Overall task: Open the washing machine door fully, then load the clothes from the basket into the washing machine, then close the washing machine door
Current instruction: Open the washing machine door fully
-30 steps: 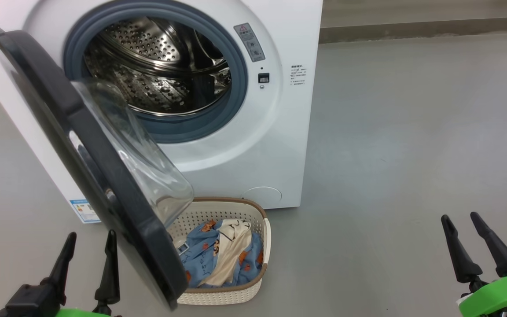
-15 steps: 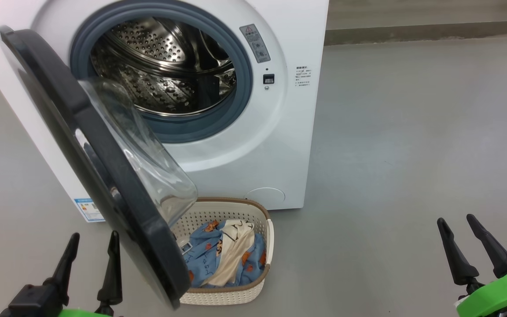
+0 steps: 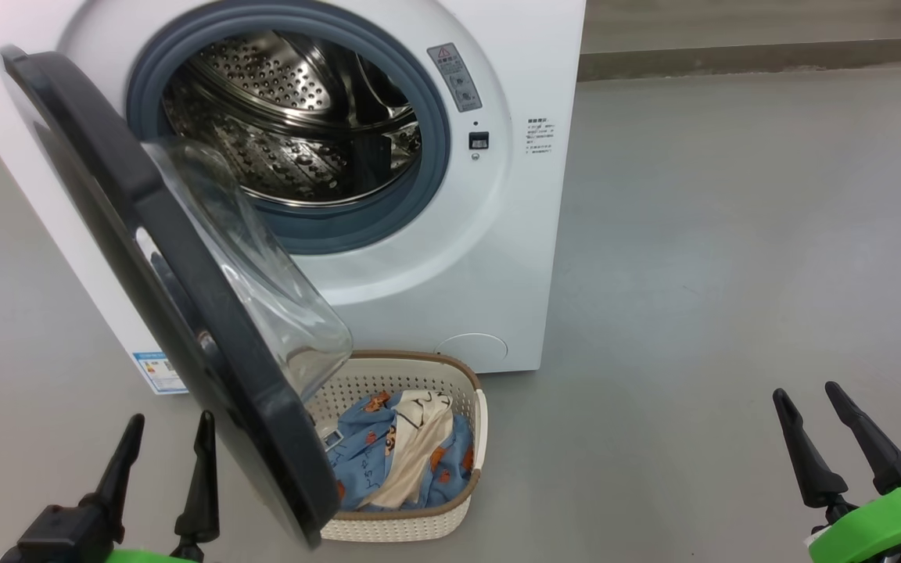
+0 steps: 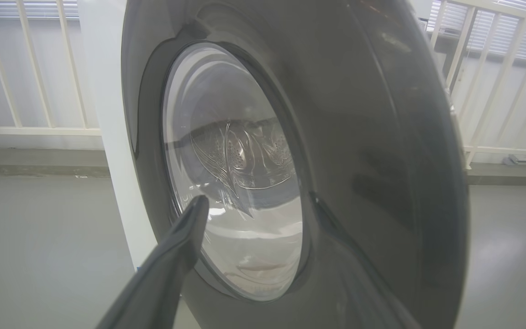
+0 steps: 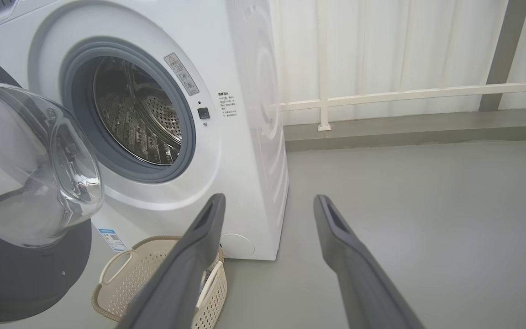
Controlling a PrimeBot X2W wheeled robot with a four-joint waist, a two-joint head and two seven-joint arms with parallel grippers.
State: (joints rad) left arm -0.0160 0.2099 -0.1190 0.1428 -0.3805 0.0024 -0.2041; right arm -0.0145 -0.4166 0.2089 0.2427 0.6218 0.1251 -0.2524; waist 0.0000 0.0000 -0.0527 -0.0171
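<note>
So here's where the laundry job stands. The washing machine door (image 3: 98, 168) is swung out from the washing machine (image 3: 450, 274), and you can look straight into the steel drum (image 3: 294, 133), with nothing in there. I wouldn't call it fully open though. It sticks out roughly square to the front, and from the head view its lower end hangs over the left side of the basket (image 3: 403, 528). So I'd say step one is mostly done, but it probably wants one more push to get the door out of the way.

The basket sits on the floor (image 3: 693, 274) right up against the bottom edge of the machine's front, a bit right of the middle. The clothes (image 3: 407, 461) are piled in it: blue printed stuff with a cream piece draped on top. So loading hasn't started, and closing the door comes after that.

Grippers: the left gripper (image 3: 170, 418) is spread wide and holding nothing, just left of the door's bottom end. In its wrist view the door's glossy outer face looms close behind the fingers, and I can't tell if a fingertip touches it. The right gripper (image 3: 805, 389) is also wide open and empty, hanging over the floor well off to the right of the basket and the machine.
</note>
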